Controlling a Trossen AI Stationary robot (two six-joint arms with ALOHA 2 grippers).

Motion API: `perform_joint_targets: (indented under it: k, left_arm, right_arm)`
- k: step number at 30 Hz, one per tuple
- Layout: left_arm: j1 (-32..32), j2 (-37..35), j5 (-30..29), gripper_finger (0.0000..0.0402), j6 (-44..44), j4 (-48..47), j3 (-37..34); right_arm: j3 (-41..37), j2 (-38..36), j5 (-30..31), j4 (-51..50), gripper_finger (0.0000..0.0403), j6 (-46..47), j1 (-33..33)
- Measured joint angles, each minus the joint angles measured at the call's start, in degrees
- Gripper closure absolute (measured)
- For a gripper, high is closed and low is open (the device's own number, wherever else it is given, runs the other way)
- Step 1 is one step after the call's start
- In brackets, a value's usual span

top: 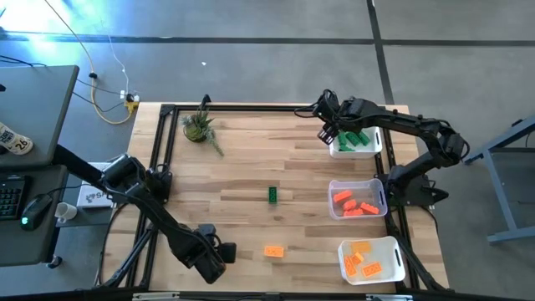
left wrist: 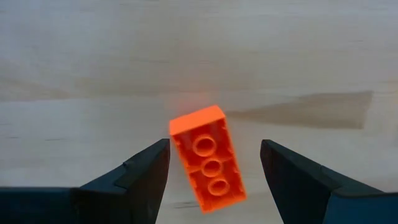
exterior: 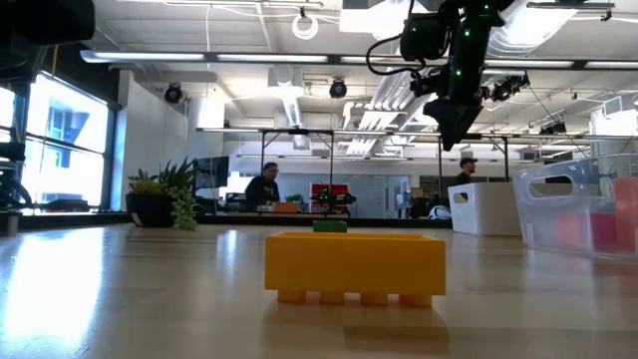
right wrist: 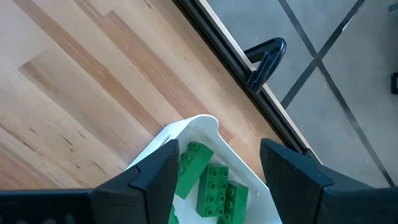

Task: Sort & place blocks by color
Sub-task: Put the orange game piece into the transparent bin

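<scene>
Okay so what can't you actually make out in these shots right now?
- Green bin, high view: the right tool and arm cover part of it, so its blocks can't be counted.
- Green block, low view: mostly hidden behind the yellow-orange block.

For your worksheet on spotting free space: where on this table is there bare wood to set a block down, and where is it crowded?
Bare wood lies between the potted plant, green block and orange block. The right edge is crowded: green bin, red bin, yellow bin.
</scene>
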Motion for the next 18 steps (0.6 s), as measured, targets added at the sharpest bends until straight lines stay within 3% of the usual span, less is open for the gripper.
perform_joint_targets:
  k: [18]
  left_arm:
    - [0.0, 4.5, 3.6, 0.0163, 1.0, 2.0, 0.0]
  right_arm:
    - [0.0, 0.0, 0.0, 0.1, 0.019, -1.2, 0.0]
